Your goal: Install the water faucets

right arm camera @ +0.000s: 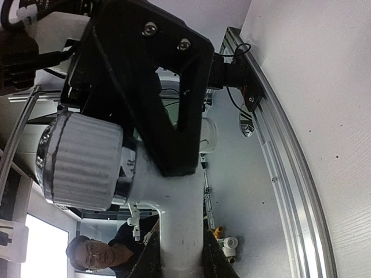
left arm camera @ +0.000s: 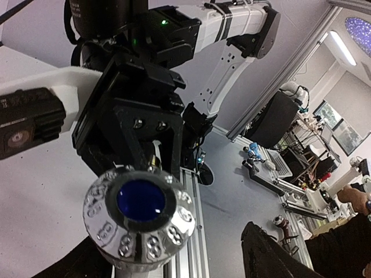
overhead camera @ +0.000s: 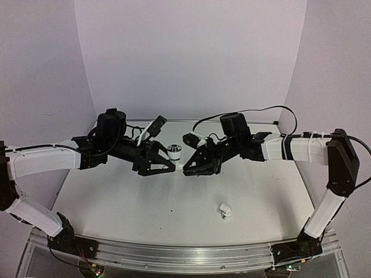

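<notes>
Faucet part (overhead camera: 174,152) hangs between left tool (overhead camera: 157,164) and right tool (overhead camera: 196,166); its mate (overhead camera: 225,211) lies on the worktop (overhead camera: 116,202). Left wrist: my left tool (left arm camera: 165,263) is released, fingers (left arm camera: 261,255) flanking the metal head (left arm camera: 141,214). Right wrist: right tool (right arm camera: 181,250) looks clenched on the stem (right arm camera: 181,223); I'd centre before closing.

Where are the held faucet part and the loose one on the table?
held faucet part (overhead camera: 174,152): top view, on its ribbed round head.
loose faucet part (overhead camera: 225,211): top view, on its white body.

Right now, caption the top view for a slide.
Left gripper and right gripper meet at a faucet part; a second part lies on the table.
</notes>
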You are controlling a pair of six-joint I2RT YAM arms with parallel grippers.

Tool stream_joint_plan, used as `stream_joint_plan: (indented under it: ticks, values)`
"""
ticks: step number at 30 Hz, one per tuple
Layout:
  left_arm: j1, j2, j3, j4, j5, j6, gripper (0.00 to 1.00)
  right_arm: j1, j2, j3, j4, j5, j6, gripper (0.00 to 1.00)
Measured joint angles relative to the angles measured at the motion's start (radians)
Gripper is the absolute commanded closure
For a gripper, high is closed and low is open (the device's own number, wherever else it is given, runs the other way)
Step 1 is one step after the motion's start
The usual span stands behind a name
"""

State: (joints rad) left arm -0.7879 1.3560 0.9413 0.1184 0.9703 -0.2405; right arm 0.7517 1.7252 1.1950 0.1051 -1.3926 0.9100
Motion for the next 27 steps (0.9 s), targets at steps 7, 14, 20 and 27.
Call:
stream_joint_plan:
  ticks: [7, 14, 20, 27]
  values:
    - [-0.015, 0.026, -0.007, 0.119, -0.005, -0.074, 0.42, 0.013, 0.0, 0.006, 0.008, -0.015, 0.004, 1.0]
    - [-0.028, 0.057, -0.007, 0.164, 0.004, -0.101, 0.37, 0.013, 0.0, 0.009, 0.009, -0.003, 0.029, 1.0]
    - [-0.03, 0.057, -0.008, 0.18, 0.005, -0.105, 0.47, 0.013, 0.0, 0.009, 0.031, -0.006, 0.055, 1.0]
    - [-0.029, 0.057, -0.018, 0.2, -0.007, -0.099, 0.64, 0.021, 0.0, 0.009, 0.071, -0.015, 0.097, 1.0]
